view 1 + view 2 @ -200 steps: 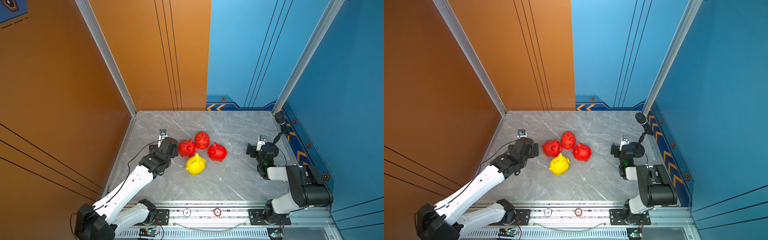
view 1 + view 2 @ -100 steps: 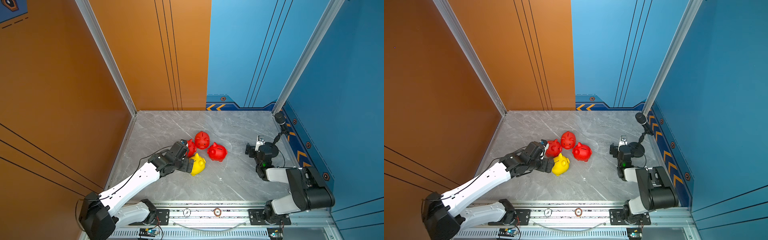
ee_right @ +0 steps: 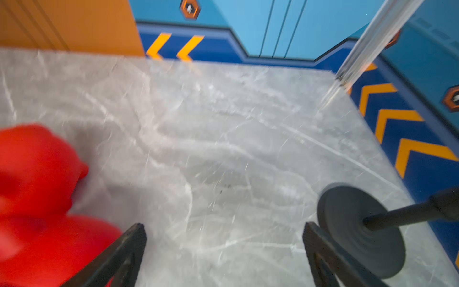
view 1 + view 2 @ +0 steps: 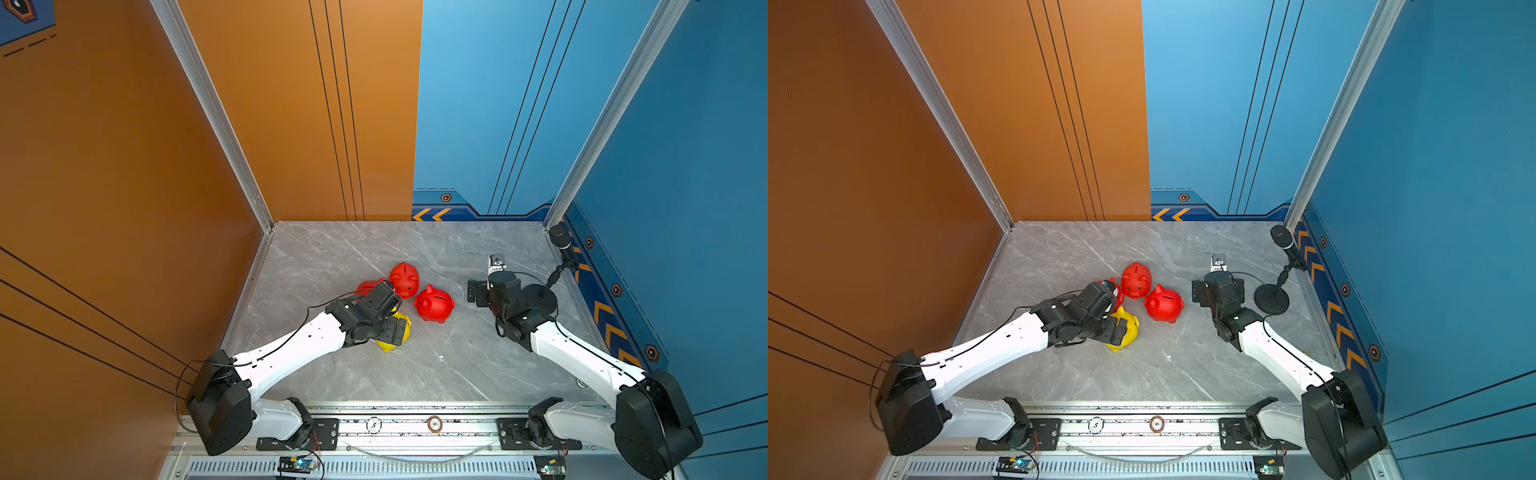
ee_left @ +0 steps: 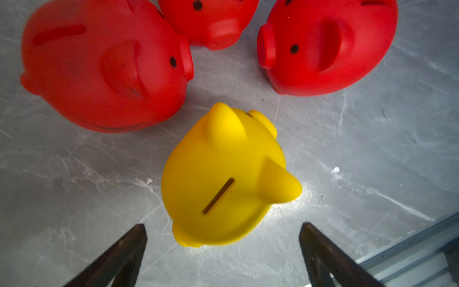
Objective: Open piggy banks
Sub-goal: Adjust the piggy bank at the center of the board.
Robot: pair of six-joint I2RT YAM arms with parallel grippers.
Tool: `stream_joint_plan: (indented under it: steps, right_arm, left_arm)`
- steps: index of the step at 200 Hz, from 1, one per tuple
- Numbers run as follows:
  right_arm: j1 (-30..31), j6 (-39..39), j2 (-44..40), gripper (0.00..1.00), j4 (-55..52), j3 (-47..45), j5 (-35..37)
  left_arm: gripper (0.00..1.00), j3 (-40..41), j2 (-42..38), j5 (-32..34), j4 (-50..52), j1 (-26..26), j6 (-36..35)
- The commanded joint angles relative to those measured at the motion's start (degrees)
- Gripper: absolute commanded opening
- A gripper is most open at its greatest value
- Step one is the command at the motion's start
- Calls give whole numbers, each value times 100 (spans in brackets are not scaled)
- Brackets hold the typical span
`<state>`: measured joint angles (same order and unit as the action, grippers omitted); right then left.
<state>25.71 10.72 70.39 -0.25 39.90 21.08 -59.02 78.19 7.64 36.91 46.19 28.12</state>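
Hovering above the yellow pig (image 5: 218, 179), the left gripper (image 5: 223, 225) held its jaws apart, empty. The pig stood on the table (image 5: 372, 154) beside three red pigs (image 5: 106, 69). Smart play was straddling its flanks squarely, squeezing gently. The right gripper (image 3: 223, 225) hung open too.

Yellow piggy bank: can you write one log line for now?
left end effector: open, aimed at yellow piggy bank | right end effector: open, empty

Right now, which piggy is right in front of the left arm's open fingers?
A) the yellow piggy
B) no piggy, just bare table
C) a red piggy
A: the left wrist view shows the yellow piggy just ahead of the left arm's fingers, which stand wide open and touch nothing.
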Motion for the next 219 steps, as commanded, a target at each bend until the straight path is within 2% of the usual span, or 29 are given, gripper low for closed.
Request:
stream_joint_plan:
  steps: [1, 32, 64, 95, 161, 184, 219]
  right_arm:
    - [198, 276, -205, 100, -884, 2, -162]
    - [348, 356, -208, 99, -775, -20, -406]
    - [434, 349, -79, 99, -766, 8, -456]
    - [470, 333, -19, 100, -704, 18, -490]
    - [556, 232, -49, 100, -599, 19, -721]
    - [643, 122, -44, 100, -493, 11, -943]
    - [1044, -124, -15, 100, -187, 30, -1699]
  left_arm:
    - [98, -451, 280, 393, 27, 122, 379]
    - [98, -1016, 849, 824, 543, 213, 695]
    - [98, -1744, 1439, 1583, 1638, 417, 856]
    - [98, -1958, 1584, 1803, 2191, 576, 862]
    - [98, -1340, 806, 1934, 2954, 435, 1013]
    - [98, -847, 281, 1921, 3124, 142, 980]
    - [97, -504, -554, 1391, 3020, -454, 634]
